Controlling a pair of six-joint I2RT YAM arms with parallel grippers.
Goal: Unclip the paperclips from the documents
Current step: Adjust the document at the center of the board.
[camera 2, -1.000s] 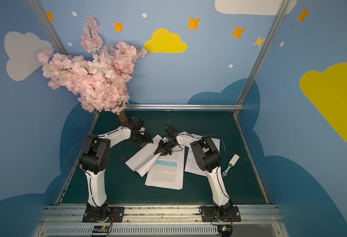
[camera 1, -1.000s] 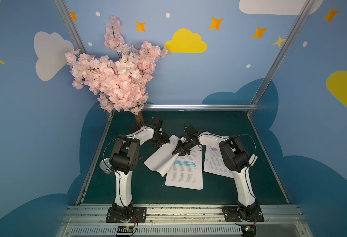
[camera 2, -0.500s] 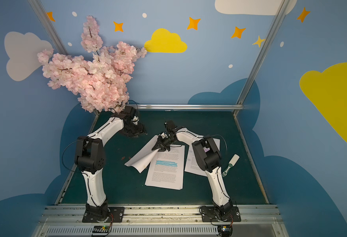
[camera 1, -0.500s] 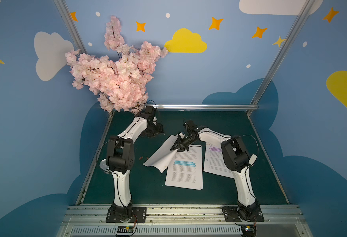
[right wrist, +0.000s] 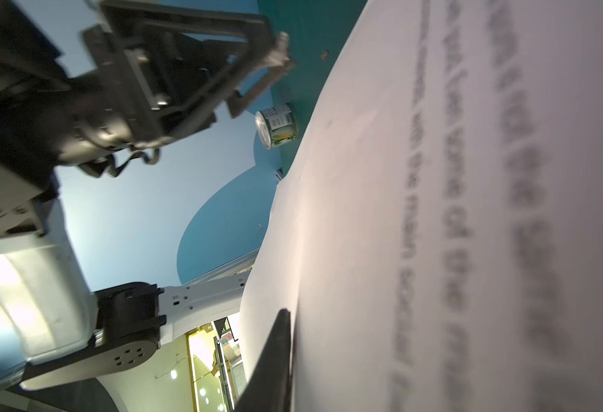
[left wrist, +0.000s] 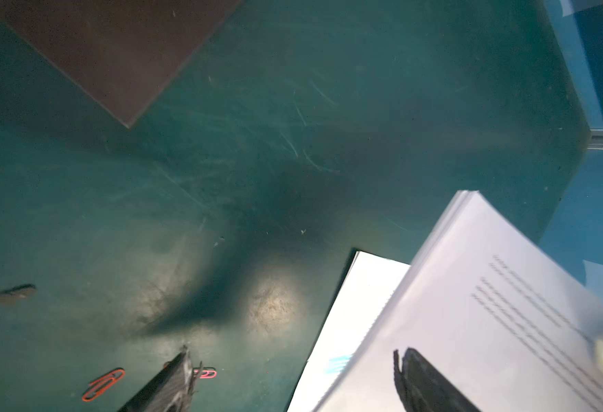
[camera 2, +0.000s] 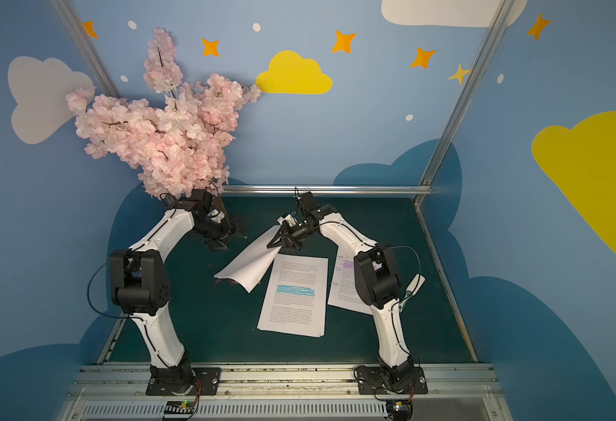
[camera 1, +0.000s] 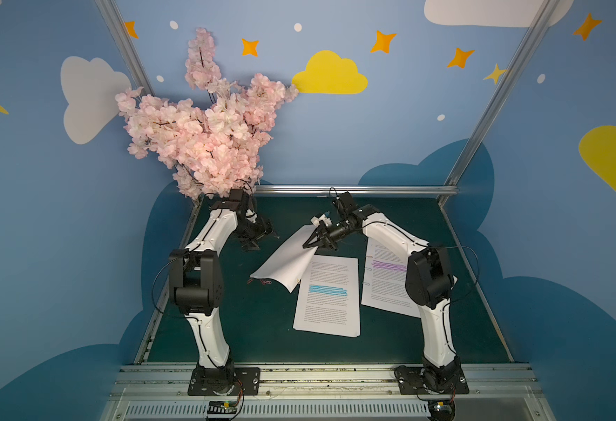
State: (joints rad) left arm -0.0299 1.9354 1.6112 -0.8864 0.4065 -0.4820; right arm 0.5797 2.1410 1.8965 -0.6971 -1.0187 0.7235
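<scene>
Right gripper (camera 1: 305, 246) is pinched shut on a corner of the lifted document (camera 1: 284, 260), left gripper (left wrist: 292, 353) is held wide and empty; red paperclips (camera 1: 262, 281) are seen loose on the mat (camera 1: 262, 328), other paperclips (camera 1: 368, 270) are left on the purple-banded document (camera 1: 383, 291).

We could read only a few words, and no number or brand in any view. Lines of small black print ran across the blue-banded stack (camera 1: 326, 295), the purple-banded stack (camera 1: 384, 288) and the lifted stack (right wrist: 471, 214), yet most were too small or too blurred for us to make out. A small can (right wrist: 276, 125) bore a green-and-white label whose lettering we could not decipher either.
</scene>
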